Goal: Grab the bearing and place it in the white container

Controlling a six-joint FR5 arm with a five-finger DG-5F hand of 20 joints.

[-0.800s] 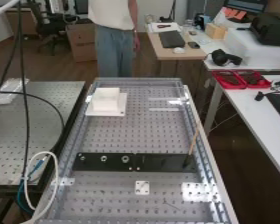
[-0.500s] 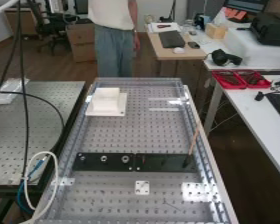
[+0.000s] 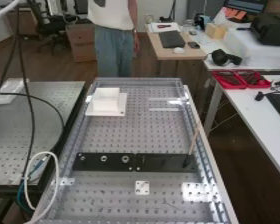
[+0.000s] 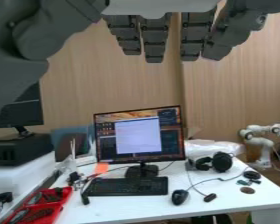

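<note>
Honestly, hand (image 4: 152, 39): fingers straight-ish and slightly apart, nothing held between them. It wanted swinging round toward the bench, since the wrist view looked at a desk with a monitor (image 4: 139, 136). I'd have kept it open and high on the way in.

White container (image 3: 107, 102): sat toward the far end of the bench, over on the left side, on a flat white base. Couldn't make out its opening, so a check from above before any release seemed smart, then a low, gentle drop.

Bearing (image 3: 125, 159): my best guess was the biggest ring-shaped bit, on the black plate, with smaller pieces to its left. Tiny target, so a straight-down approach and a light pinch on the rim made sense. Coming in sideways could've knocked its neighbours.

Side bench (image 3: 54, 90): grey, full of holes, left of the main one, with a white cable (image 3: 56, 172) looping beside it.

Perforated bench (image 3: 117, 135): metal, some glare, easy to misread for depth.

Black plate (image 3: 170, 161): lay across it, thin wooden stick (image 3: 193, 141) slanting up at its right end. Worth steering clear of.

Red bins (image 3: 234, 87): on the white desk (image 3: 247, 107), far right.
</note>
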